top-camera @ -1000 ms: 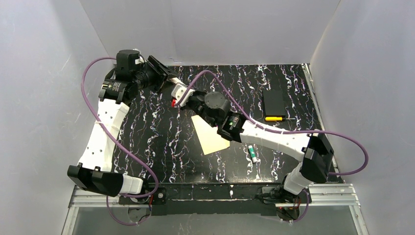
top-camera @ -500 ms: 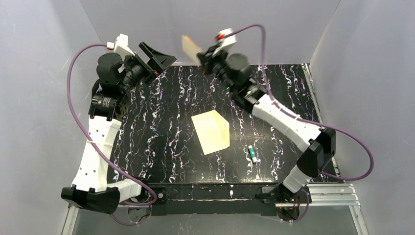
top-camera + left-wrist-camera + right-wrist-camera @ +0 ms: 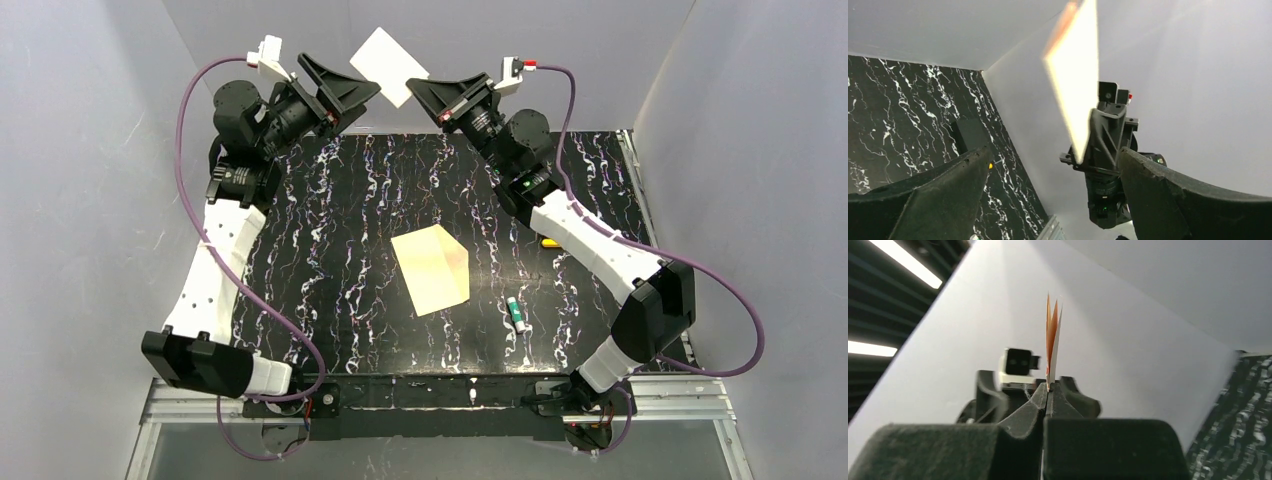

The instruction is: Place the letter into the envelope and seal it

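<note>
Desk (image 3: 330, 260): the envelope (image 3: 432, 272) is laid flat, well below and in front of the letter (image 3: 388, 64). The letter is held aloft, pinched by the right gripper (image 3: 414, 87). The left gripper (image 3: 362, 108) is spread wide just left of the letter. Step judged: letter presented; a second grip, by the left gripper, is called for next.
</note>
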{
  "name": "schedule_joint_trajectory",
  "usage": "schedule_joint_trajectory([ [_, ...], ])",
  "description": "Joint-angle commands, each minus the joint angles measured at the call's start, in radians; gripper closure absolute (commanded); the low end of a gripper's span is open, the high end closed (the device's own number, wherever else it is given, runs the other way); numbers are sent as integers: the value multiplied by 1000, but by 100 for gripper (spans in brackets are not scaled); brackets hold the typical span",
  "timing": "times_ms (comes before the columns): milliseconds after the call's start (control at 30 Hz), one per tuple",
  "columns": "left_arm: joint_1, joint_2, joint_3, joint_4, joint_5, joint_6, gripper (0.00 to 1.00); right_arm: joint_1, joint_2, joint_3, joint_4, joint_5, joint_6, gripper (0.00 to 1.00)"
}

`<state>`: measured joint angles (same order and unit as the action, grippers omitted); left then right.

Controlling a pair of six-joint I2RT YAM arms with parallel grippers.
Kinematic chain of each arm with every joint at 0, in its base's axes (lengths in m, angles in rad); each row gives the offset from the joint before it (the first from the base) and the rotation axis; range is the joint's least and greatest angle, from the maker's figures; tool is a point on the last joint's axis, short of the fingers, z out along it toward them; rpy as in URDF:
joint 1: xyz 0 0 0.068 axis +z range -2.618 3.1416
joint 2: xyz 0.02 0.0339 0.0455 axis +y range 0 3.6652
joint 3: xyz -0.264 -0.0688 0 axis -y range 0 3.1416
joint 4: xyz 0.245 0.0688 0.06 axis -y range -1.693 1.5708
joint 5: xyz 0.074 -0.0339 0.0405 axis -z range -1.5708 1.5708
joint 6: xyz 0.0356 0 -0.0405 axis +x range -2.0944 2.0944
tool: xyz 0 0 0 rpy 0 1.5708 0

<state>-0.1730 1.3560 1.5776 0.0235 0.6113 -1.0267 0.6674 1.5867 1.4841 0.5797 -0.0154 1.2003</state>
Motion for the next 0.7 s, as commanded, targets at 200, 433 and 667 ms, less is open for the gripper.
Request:
schedule_joint_trajectory([
  [200,3,66,73,281,89,-237,16,1,12,-4,194,-59,232,99],
  [433,3,76,67,299,88,-251,67,4,29,-5,200,-74,262,99],
  [667,6,74,40,299,112,-199,100,5,45,25,170,-157,162,95],
])
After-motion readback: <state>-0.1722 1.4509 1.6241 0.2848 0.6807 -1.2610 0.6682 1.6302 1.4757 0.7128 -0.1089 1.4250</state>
